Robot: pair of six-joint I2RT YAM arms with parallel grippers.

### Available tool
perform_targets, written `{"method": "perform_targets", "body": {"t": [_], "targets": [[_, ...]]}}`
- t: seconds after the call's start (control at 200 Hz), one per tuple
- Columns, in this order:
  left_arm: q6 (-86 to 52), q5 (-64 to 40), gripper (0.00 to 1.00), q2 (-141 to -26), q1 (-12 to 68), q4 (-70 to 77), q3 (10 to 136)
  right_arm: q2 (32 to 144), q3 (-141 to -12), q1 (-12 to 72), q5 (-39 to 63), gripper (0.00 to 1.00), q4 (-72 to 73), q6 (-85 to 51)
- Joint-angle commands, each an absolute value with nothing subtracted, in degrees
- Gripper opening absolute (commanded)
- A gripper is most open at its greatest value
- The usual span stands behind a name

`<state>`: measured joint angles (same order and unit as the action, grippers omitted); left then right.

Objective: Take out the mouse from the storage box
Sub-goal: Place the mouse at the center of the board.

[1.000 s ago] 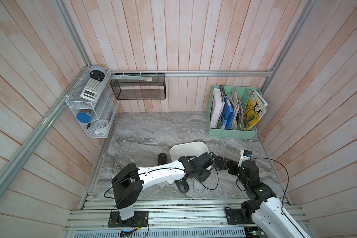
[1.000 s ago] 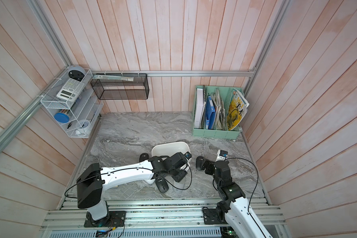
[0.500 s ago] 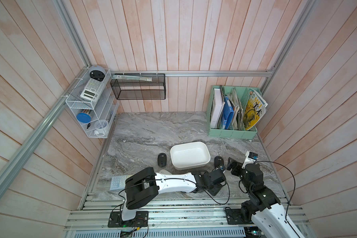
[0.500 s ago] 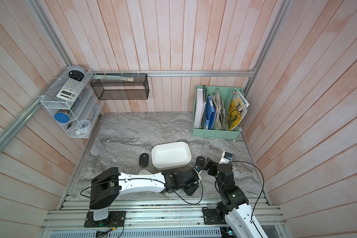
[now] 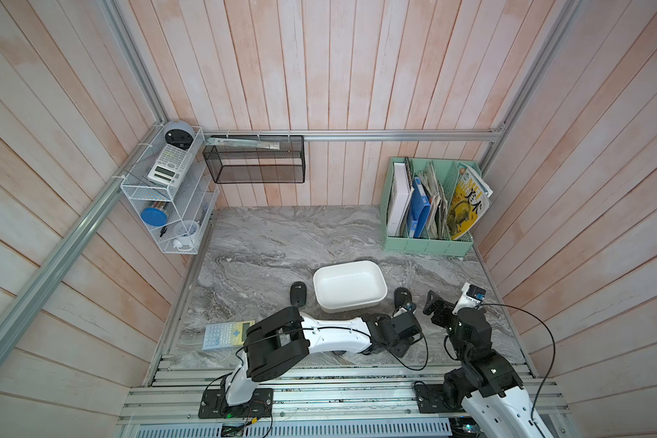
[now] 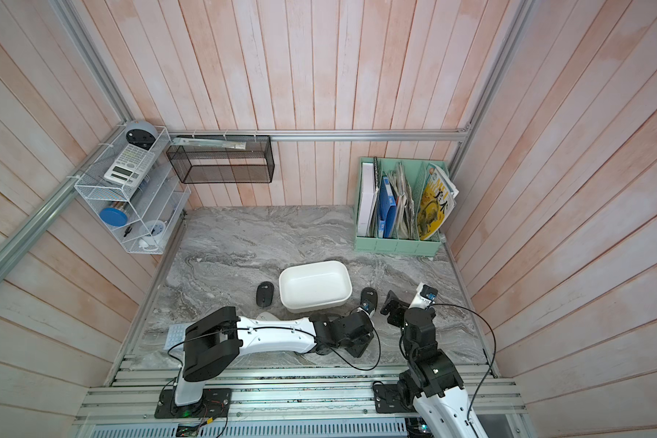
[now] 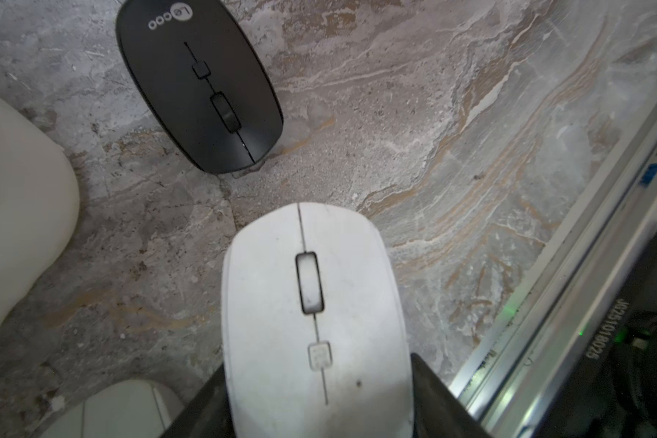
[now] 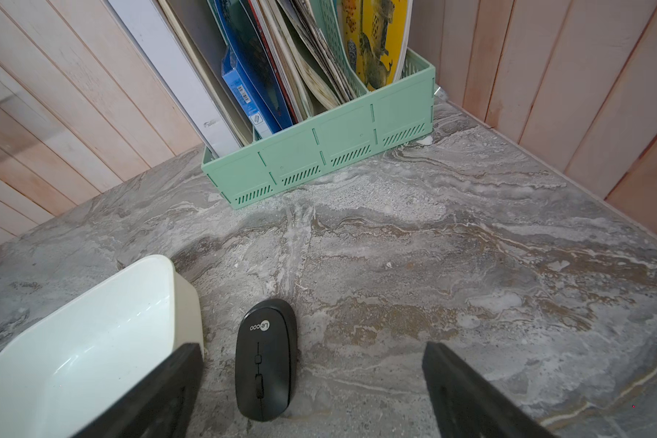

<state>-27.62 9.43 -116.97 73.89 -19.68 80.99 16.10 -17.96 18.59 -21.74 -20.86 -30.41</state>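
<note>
My left gripper (image 7: 319,394) is clamped on the white mouse (image 7: 312,303) — 2 dark fingers (image 7: 439,394) pinch its flanks at the rear half, I judge so that the shell rides level with the buttons up. It hangs low over the marble table (image 7: 452,132), outside the storage box (image 5: 348,286); whether its belly touches the stone I cannot tell. Just ahead lies 1 black mouse (image 8: 264,360), beside the box's short wall. My right gripper (image 8: 312,350) hovers near it with its fingers spread wide, holding nothing — parked, I think, to keep clear of my left arm. Farther on, the box sits bare in both top views, so I reckon only the set-down and release remain. Beyond its other side rests a 2nd black mouse (image 5: 298,294), and at the back wall stands the mint file holder (image 5: 427,242).
</note>
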Motion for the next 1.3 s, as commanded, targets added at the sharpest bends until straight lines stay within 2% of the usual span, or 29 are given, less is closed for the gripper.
{"method": "perform_targets", "body": {"t": [0.0,0.155,0.54,0.71,1.075,1.19,1.295], "targets": [[-28.9,10.8,0.45,-118.6,73.9,-19.7,83.0,14.6,-18.7,18.5,-24.4,0.97,-23.2,-31.1],[-29.1,10.7,0.46,-120.7,73.9,-21.0,84.4,13.2,-18.7,18.5,-25.4,0.98,-24.2,-31.3],[-29.5,10.5,0.68,-120.6,73.9,-20.3,83.8,12.9,-18.7,18.5,-25.5,0.97,-24.4,-31.4],[-29.5,11.3,0.73,-118.7,73.9,-18.6,82.3,13.0,-18.7,18.5,-25.6,0.98,-24.4,-31.4],[-28.6,16.1,0.8,-104.5,73.9,-6.6,69.6,13.2,-18.9,18.5,-24.6,0.98,-24.4,-31.2],[-26.5,19.5,0.8,-96.7,73.9,-2.3,62.9,13.9,-22.1,18.5,-19.5,0.98,-27.5,-33.5],[-25.6,24.5,0.86,-88.6,73.9,0.1,56.0,15.0,-26.0,18.5,-13.7,0.98,-30.6,-34.4]]}}
